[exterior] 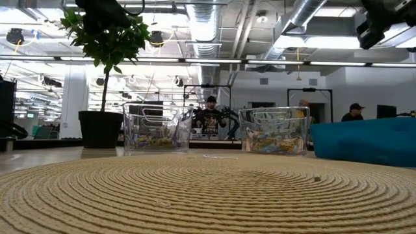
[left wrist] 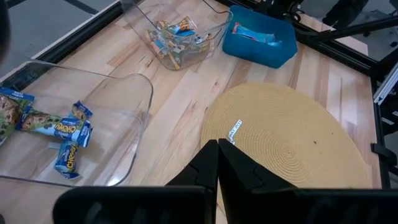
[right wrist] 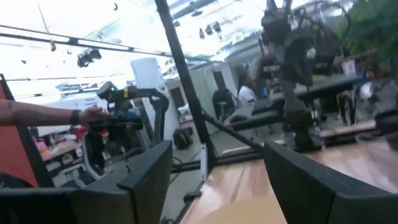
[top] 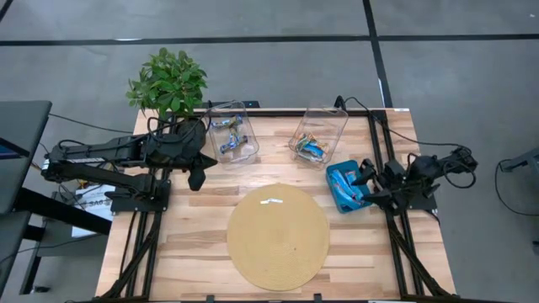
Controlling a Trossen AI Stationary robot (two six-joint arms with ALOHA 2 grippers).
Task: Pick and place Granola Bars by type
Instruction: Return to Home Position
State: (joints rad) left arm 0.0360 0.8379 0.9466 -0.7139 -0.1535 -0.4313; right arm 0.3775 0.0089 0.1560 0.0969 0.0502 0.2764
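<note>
Wrapped granola bars lie in three containers. Blue-and-white bars (left wrist: pixel 62 134) rest on the floor of the left clear bin (top: pixel 232 135). Multicoloured bars (left wrist: pixel 176 38) fill the right clear bin (top: pixel 316 139). Bright blue bars (left wrist: pixel 255 34) lie in the teal tray (top: pixel 337 198). My left gripper (left wrist: pixel 217 163) is shut and empty; it hovers at the table's left (top: pixel 199 175), beside the left bin. My right gripper (right wrist: pixel 214 180) is open and empty. It is raised above the tray's right side (top: pixel 368 173), with its fingers pointing level into the room.
A round woven mat (top: pixel 278 237) covers the table's middle and near part, with a small white label (top: pixel 271 201) lying on it. A potted plant (top: pixel 168 82) stands at the far left corner. Bare wood shows left of the mat (top: pixel 177 244). People stand in the room behind (exterior: pixel 211 117).
</note>
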